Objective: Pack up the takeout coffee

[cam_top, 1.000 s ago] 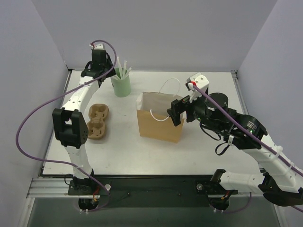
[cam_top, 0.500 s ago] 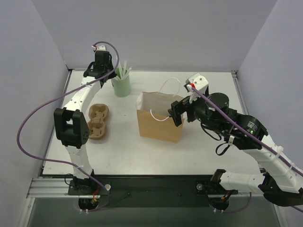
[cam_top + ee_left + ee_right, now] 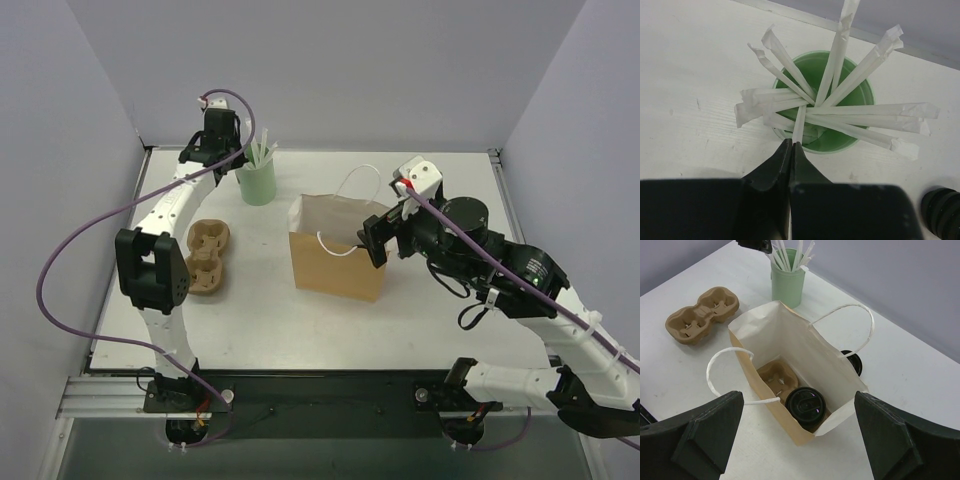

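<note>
Brown paper bag (image 3: 335, 265) stands open near the middle of the tabletop (image 3: 440, 180). Down inside it sits a brown pulp cup carrier (image 3: 775, 377). The takeout coffee (image 3: 806, 404), a small black cup with its round black lid on, sits in the end of that carrier nearest the right wrist camera. A bit of another round black thing (image 3: 856, 361) peeks out from behind the bag on the table. I cannot tell what it is.

The right arm bends at its elbow and leans in from the right side of the table. The right gripper (image 3: 372, 238) hangs beside the bag's right edge, up near the rim. It tips down so its camera looks into the bag. Its two fingers (image 3: 700, 435) are spread as wide as they go, and they hold nothing.

The left arm stretches long and almost straight to the far left corner of the tabletop. The left gripper (image 3: 791, 147) points down over the near rim of the mint-green cup (image 3: 257, 185), which is full of white wrapped straws. Its jaws are pressed together, pinching one thin straw (image 3: 799, 125) between the tips.

A second brown cup carrier (image 3: 207, 258) lies flat on the left side of the tabletop, between the bag and the left edge.
</note>
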